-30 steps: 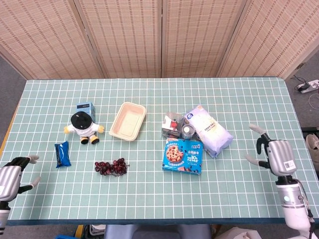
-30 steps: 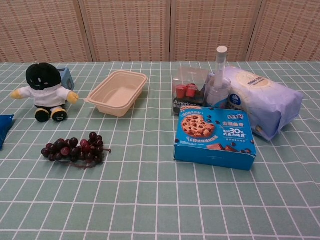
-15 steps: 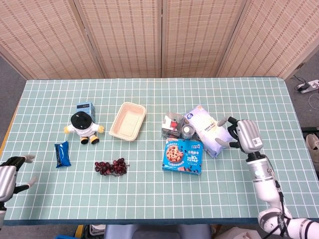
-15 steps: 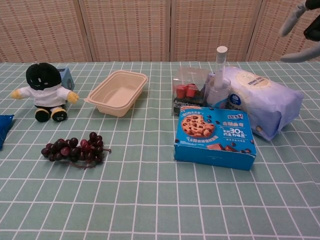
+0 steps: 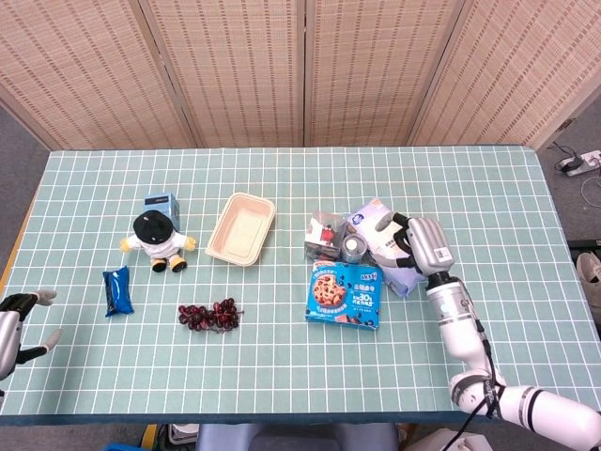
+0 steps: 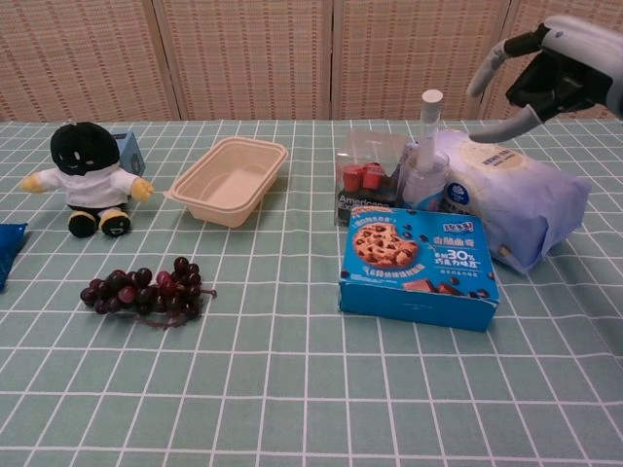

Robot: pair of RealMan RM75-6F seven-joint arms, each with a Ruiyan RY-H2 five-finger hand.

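My right hand [image 5: 413, 246] [image 6: 550, 70] hovers open above the pale blue wipes pack [image 5: 387, 237] [image 6: 511, 195], fingers spread and holding nothing. Just left of it stand a small pump bottle [image 5: 352, 248] [image 6: 424, 165] and a clear box of red cups [image 5: 324, 235] [image 6: 368, 175]. A blue cookie box [image 5: 345, 293] [image 6: 419, 267] lies in front of them. My left hand [image 5: 13, 321] sits open at the table's front left edge, apart from the blue snack packet [image 5: 117, 289] [image 6: 8, 248]; the chest view does not show it.
A beige tray [image 5: 241, 228] [image 6: 230, 180] lies mid-table. A plush toy [image 5: 157, 239] [image 6: 88, 177] stands at the left, with a small blue carton [image 5: 161, 202] behind it. Dark grapes [image 5: 210, 315] [image 6: 146, 290] lie near the front. Folding screens stand behind the table.
My right hand has swung in from the table's right side, leftward over the wipes pack. The left hand has drifted slightly further left toward the edge.
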